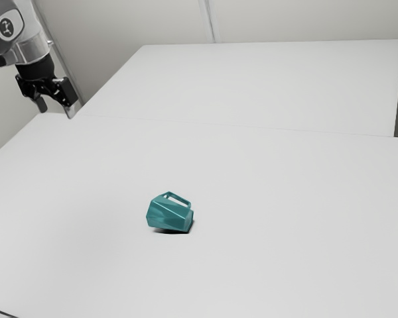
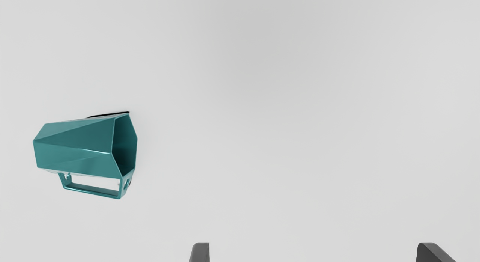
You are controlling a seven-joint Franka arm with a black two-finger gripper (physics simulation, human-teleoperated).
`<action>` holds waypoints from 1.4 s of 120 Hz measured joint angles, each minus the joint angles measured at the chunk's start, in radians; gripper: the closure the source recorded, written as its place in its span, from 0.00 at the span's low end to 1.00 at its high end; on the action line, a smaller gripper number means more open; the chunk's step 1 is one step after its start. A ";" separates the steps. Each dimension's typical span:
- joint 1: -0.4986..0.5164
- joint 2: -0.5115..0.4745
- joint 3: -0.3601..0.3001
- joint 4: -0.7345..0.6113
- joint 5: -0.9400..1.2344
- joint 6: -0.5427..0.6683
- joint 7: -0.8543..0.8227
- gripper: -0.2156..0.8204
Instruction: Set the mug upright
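Round emblem point(image 1: 9, 27) on arm point(image 1: 33, 50), mug point(image 2: 75, 147) sideways

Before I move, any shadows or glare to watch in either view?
Exterior view: soft, even light, narrow dark shadow right under the mug. Wrist view: thin glint along one ridge of the mug, dim inside its mouth, faint grey patch on the table.

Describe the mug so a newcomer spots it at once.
Find the white table. Toward the exterior view's right from the black gripper, a faceted, handled mug lies on its side. Its teal colour sets it apart from both.
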 joint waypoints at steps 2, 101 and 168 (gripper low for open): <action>0.000 -0.001 0.000 -0.001 0.000 0.000 0.000 0.21; 0.191 0.192 0.000 -0.162 -0.449 0.062 0.000 0.21; 0.148 0.437 -0.002 -0.182 -0.761 0.148 0.000 0.21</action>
